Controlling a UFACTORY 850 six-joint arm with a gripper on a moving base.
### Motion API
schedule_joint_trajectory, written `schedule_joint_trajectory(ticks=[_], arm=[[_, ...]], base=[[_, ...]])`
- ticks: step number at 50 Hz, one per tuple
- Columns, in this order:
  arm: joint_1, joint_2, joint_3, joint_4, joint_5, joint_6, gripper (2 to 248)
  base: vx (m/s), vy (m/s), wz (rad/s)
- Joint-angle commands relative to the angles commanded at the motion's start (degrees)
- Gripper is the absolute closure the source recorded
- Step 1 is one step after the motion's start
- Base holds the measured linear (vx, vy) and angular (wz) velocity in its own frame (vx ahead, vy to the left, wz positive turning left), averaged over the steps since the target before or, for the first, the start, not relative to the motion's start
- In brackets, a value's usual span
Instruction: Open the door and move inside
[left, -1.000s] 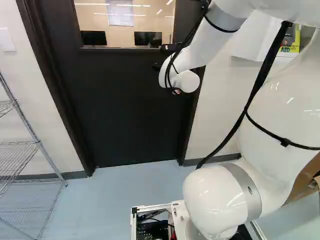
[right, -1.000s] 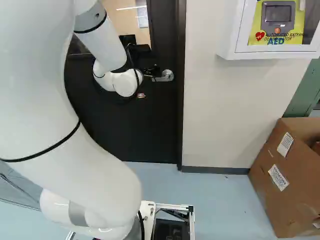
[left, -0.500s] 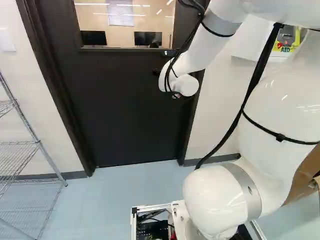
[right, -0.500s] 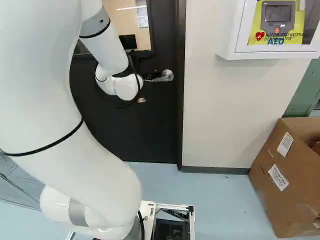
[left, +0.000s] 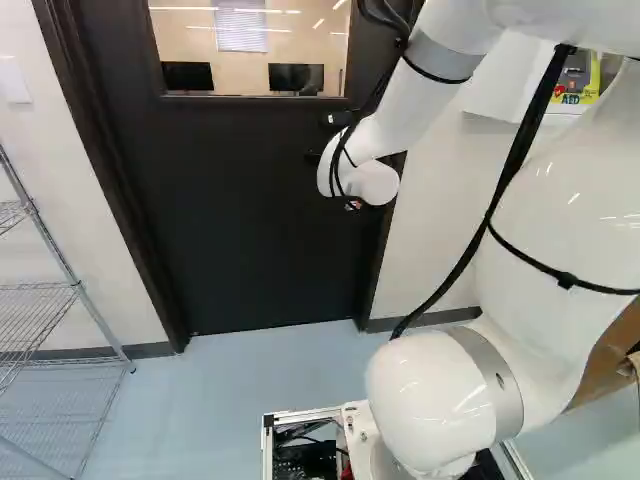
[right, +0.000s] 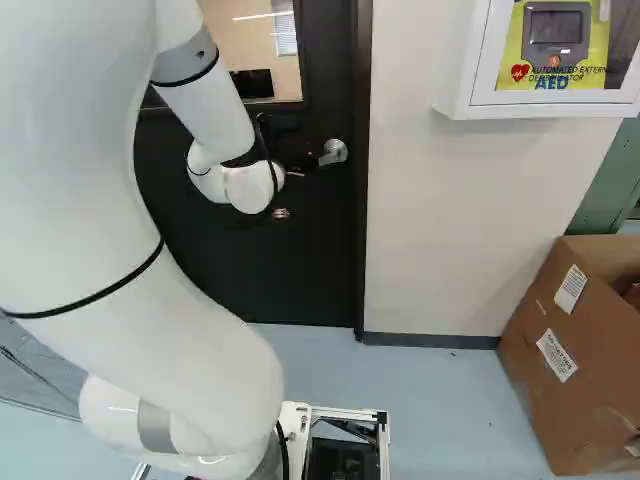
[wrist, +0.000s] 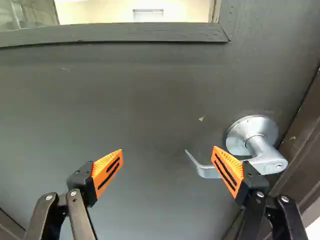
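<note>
First: Door (left: 240, 220) ahead of you, shut in its frame (right: 363, 250), its long axis upright. Window (left: 250, 50) in the upper part.

Second: And your handle (wrist: 257, 146)?

First: Silver lever, on the door close beside the frame in the right base view. Round mount nearest the frame; long axis runs across the door. Free end points away from the frame, toward the door's middle, dipping lower than the mount, with a curved tip.

Second: Your tool (right: 303, 163)?

First: Open, fingers spread wide, orange pads apart, nothing gripped. In the wrist view, one finger overlaps the lever; the curved tip shows between the two. You can't tell from here whether that finger touches the metal.

Second: Arm (right: 75, 180)?

First: Reaches forward to the door, tool near the handle.

Second: Surroundings, for your notes: wire rack (left: 72, 285) at the left of the left base view; wall cabinet (right: 455, 100) and, below it on the floor (right: 440, 400), a cardboard box (right: 560, 350) at the right of the right base view.
</note>
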Motion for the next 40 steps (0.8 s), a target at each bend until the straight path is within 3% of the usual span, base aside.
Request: schedule_joint_trajectory(ticks=[40], arm=[[0.0,-4.6,0.7,0.0,0.0,0.0,3]], base=[[0.0,0.0,0.0]])
